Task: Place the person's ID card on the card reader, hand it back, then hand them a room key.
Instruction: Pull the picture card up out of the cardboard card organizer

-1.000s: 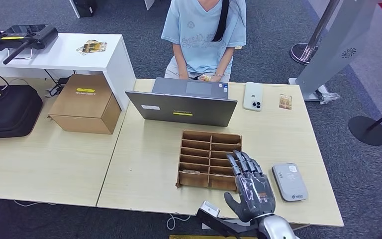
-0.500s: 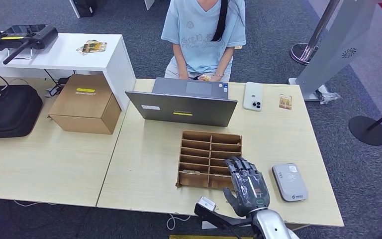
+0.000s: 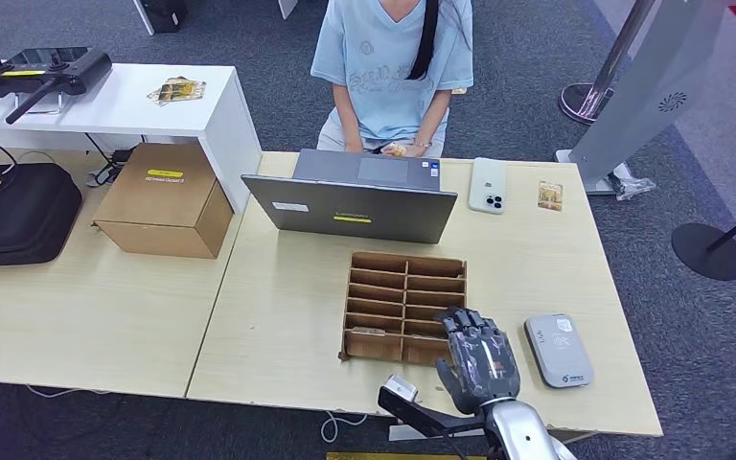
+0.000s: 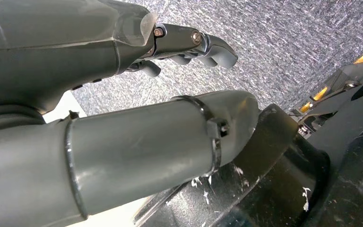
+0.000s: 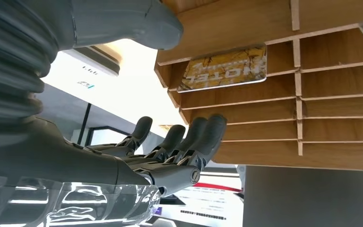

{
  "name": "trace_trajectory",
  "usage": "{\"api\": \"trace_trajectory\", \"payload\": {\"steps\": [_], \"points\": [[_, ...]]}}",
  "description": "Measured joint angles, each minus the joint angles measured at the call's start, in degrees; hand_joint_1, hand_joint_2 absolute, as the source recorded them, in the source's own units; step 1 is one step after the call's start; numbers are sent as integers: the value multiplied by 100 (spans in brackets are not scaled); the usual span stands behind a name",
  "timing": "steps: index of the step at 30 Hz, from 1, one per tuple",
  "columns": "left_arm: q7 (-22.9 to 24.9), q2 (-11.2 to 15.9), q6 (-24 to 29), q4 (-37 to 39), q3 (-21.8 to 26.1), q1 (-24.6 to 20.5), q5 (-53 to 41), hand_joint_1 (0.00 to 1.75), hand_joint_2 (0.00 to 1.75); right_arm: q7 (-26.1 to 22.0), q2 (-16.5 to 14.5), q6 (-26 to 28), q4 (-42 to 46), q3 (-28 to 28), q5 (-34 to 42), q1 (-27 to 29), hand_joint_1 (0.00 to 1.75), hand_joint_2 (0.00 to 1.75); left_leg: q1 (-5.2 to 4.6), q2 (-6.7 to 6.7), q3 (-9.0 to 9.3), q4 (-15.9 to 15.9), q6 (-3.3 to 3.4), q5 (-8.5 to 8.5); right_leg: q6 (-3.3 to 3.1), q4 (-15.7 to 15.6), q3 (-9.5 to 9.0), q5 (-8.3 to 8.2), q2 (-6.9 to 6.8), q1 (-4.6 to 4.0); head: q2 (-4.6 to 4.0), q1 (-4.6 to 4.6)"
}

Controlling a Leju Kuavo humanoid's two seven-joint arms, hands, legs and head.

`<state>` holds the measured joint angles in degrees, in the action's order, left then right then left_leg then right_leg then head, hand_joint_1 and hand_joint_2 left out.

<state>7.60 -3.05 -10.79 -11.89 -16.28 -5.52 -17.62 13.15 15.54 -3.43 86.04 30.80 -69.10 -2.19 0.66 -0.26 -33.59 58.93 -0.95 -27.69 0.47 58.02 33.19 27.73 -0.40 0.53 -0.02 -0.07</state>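
My right hand (image 3: 479, 356) hovers over the near right corner of the wooden slot box (image 3: 383, 264), fingers spread and holding nothing. The right wrist view shows its fingers (image 5: 189, 142) just off the box's compartments, where a hotel key card (image 5: 224, 68) lies in one slot. The grey card reader (image 3: 558, 350) lies on the table just right of that hand. A small brownish card (image 3: 550, 195) rests at the table's far right, beside a white phone (image 3: 488, 185). My left hand (image 4: 99, 52) hangs low over the carpet, fingers loosely bent and holding nothing.
A person in a light blue shirt (image 3: 393, 67) sits behind an open grey laptop (image 3: 355, 196) at the far edge of the table (image 3: 278, 316). A cardboard box (image 3: 165, 198) and a black case (image 3: 14, 211) sit on the left table.
My right hand has dropped and moved slightly forward and left, its fingers now lower over the box's near right slots. Nothing else moved.
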Motion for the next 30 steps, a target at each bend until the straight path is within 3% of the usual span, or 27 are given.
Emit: {"api": "trace_trajectory", "payload": {"steps": [5, 10, 26, 30], "points": [[1, 0, -5, -2, 0, -2, 4, 0, 0, 22, 0, 2, -116, 9, -64, -58, 89, 175, 0, 0, 0, 0, 0, 0, 0, 0, 0, 0, 0, 0, 0, 0], [1, 0, -8, -6, 0, -4, 4, 0, 0, 39, 0, 2, -215, 13, -65, -94, 136, 175, 0, 0, 0, 0, 0, 0, 0, 0, 0, 0, 0, 0, 0, 0], [0, 1, -49, -11, 1, -7, 45, 0, 0, 122, -49, 100, -342, 13, -216, -145, 173, 175, 0, 0, 1, 0, 0, 0, 0, 0, 0, 0, 0, 0, 0, 0], [-5, -1, -27, -11, 0, -6, 56, 0, 0, 79, -73, 273, -349, 4, -254, -141, 175, 175, 0, 0, 1, 0, 0, 0, 0, 0, 0, 0, 1, 0, 0, 0]]}}
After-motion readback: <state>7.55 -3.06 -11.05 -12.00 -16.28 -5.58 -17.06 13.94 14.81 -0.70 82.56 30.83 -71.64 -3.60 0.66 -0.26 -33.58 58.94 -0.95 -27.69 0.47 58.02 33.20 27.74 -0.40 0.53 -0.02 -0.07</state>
